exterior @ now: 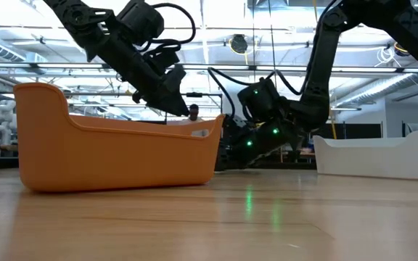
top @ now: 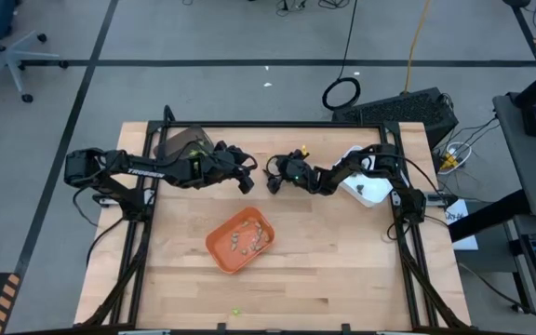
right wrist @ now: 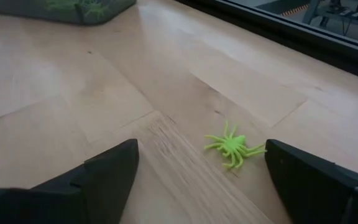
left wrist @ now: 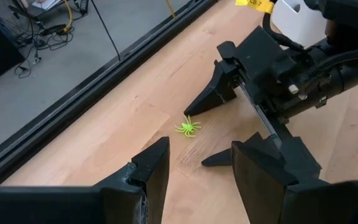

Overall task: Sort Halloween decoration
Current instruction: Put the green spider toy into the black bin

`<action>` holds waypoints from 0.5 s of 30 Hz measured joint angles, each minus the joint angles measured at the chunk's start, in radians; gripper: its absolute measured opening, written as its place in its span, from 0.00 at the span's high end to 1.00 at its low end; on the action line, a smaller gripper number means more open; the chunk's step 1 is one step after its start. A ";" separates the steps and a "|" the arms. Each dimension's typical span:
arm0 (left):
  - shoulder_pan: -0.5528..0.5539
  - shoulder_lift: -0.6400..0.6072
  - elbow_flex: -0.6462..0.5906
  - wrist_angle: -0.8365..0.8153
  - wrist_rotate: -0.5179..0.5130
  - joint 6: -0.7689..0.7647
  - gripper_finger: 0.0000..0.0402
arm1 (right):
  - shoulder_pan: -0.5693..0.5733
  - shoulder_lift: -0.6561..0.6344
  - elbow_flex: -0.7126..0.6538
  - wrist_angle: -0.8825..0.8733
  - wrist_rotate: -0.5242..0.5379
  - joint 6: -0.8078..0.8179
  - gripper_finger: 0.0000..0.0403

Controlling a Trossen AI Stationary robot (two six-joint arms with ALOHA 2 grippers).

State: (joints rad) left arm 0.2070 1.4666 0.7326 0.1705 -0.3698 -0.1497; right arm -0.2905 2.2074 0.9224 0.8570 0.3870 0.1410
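A lime-green spider [right wrist: 235, 147], one piece of the Halloween decoration, lies flat on the bare wood at the table's middle, toward the far side. My right gripper [right wrist: 204, 180] is low over the table and open. Its fingers stand on either side of the spider [left wrist: 188, 127], which lies nearer one finger. My left gripper [left wrist: 201, 174] faces it from the table's left, raised and open, with nothing between its fingers. In the high view the two grippers [top: 246, 181] [top: 272, 181] nearly meet tip to tip.
An orange tray [top: 214, 244] with several small pieces sits nearer the front, at the middle. A dark grey tray [right wrist: 73, 9] holding green pieces stands at the far left, and a white tray [top: 347, 158] at the far right. One green piece [top: 235, 312] lies near the front edge.
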 joint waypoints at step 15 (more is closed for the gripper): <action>0.000 0.000 -0.025 0.000 0.000 -0.003 0.57 | 0.005 0.000 -0.001 0.009 -0.111 -0.034 0.49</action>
State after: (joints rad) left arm 0.2070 1.4662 0.7081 0.1704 -0.3698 -0.1526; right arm -0.2859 2.2078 0.9218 0.8655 0.2764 0.1068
